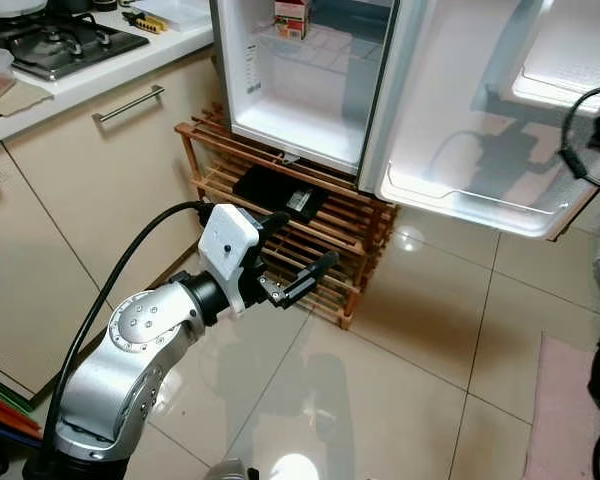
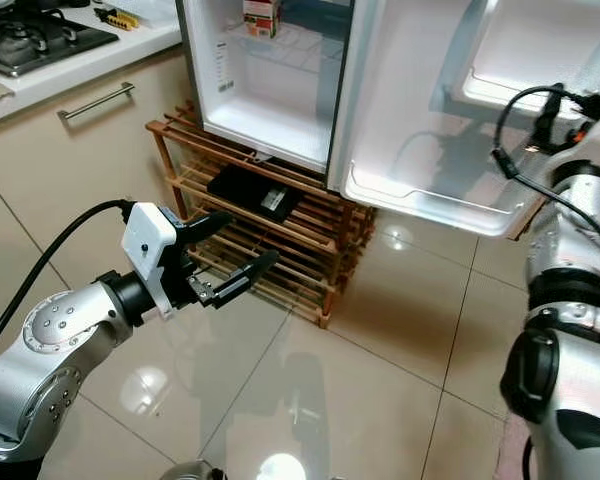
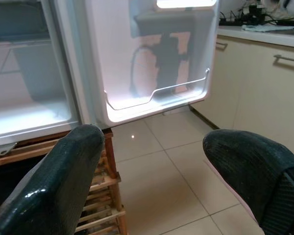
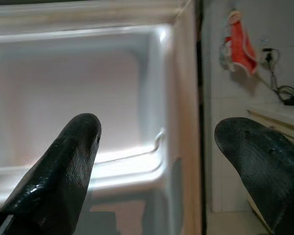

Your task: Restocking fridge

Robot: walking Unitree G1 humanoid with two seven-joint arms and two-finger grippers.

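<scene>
Fridge [image 1: 310, 90] stands open on a wooden slatted rack [image 1: 330, 235]. Door [image 1: 480, 120] swung wide toward robot's right; interior lit. Lower door bin [image 1: 460, 205] and upper door bin [image 1: 560, 90] both bare white plastic.

One carton [image 1: 292, 17], red and white, sits on the wire shelf [image 1: 325, 50] at upper rear of the compartment. Label not legible. Compartment floor below it is plain white.

Rack's upper tier holds a flat black item [image 1: 275, 192] w/ a small pale label; identity unclear.

Left end effector [image 1: 298, 262] held out low over the tiled floor [image 1: 380, 380], just in front of the rack, near its lower tiers. Fingers spread apart, nothing between them; left wrist view shows the gap, w/ one fingertip [image 3: 63, 171] against the rack edge and the door bin beyond. White housing block [image 1: 230, 250] sits on the wrist; black cable runs back along the silver arm.

Right end effector [image 4: 161, 161] raised at the door, close to its inner face. Right wrist view: fingers apart, gripping nothing, pointed at the door's inner liner and a bin rail. Right arm [image 2: 570, 250] seen at frame edge w/ looped cable.

Worktop [image 1: 90, 60] to robot's left carries a gas hob [image 1: 55, 42]; beige cabinet fronts w/ a bar handle [image 1: 128, 103] below.
</scene>
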